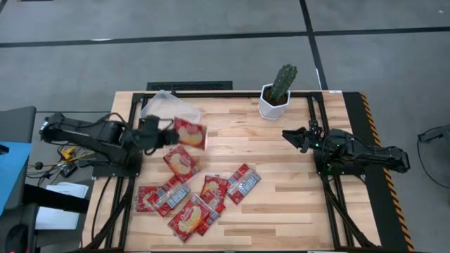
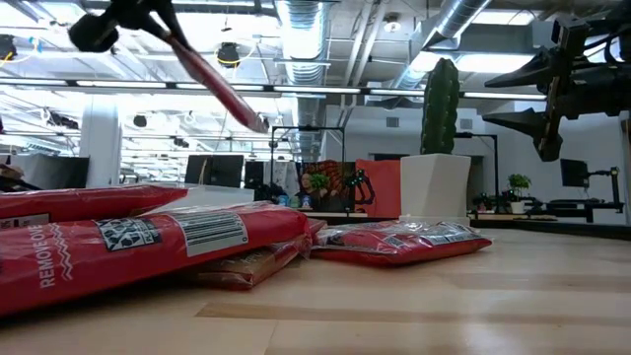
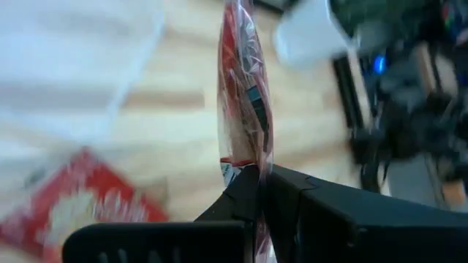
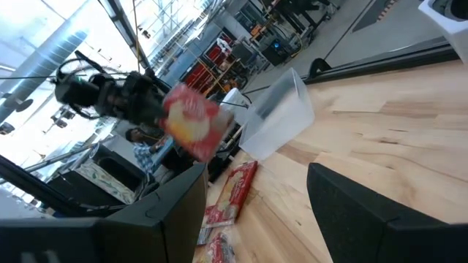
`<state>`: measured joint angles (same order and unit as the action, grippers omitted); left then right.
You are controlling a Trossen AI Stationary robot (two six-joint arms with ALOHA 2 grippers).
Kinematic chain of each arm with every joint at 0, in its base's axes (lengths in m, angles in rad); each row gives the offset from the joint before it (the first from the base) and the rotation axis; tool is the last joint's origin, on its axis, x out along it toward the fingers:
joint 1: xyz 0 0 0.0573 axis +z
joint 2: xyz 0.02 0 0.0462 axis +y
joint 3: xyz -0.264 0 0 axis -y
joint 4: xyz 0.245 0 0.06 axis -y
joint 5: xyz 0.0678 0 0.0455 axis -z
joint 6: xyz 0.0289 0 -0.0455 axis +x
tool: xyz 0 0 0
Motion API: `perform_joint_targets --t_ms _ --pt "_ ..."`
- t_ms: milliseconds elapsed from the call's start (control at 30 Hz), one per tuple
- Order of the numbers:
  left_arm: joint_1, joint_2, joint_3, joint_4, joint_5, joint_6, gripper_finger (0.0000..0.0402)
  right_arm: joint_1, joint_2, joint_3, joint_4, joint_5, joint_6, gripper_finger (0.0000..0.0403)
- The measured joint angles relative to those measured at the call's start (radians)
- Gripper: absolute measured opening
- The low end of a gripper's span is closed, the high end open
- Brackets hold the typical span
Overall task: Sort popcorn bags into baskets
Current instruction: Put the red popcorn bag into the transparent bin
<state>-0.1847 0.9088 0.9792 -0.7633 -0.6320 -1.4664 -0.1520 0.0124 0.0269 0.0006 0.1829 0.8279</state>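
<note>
The left gripper [image 1: 160, 133] is clamped fully on one popcorn bag [image 1: 190, 133], pinching its edge so the packet hangs clear of the table. The clear basket [image 1: 169, 107] lies just beside the gripper, on the far side of it; the bag hangs at the basket's near rim, not yet over its middle.

To do this step well, I would carry the packet on until it sits squarely above the basket floor, lower it, then let go. A corner caught on the rim could tip the light tray.

The other bags [image 1: 200, 200] lie nearer the front edge. The right gripper [image 1: 295, 135] waits open beside the cactus pot [image 1: 274, 102].
</note>
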Motion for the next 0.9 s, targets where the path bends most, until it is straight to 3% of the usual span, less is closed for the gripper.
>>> perform_joint_targets --t_ms 233,433,633,900 --pt "0.138 -0.008 0.029 -0.235 -0.239 -0.192 0.0000 0.000 0.000 0.000 0.000 0.001 0.000 0.0260" --pt "0.256 -0.011 0.003 -0.395 -0.322 -0.374 0.0000 0.000 0.000 -0.001 0.000 0.001 -0.020 0.0260" --pt "0.374 -0.030 -0.099 -0.351 -0.324 -0.453 0.0000 -0.009 0.000 -0.001 0.000 0.002 -0.024 0.0260" --pt "0.490 -0.031 -0.285 -0.109 -0.286 -0.507 0.0000 -0.035 0.000 -0.001 0.000 0.002 -0.026 0.0260"
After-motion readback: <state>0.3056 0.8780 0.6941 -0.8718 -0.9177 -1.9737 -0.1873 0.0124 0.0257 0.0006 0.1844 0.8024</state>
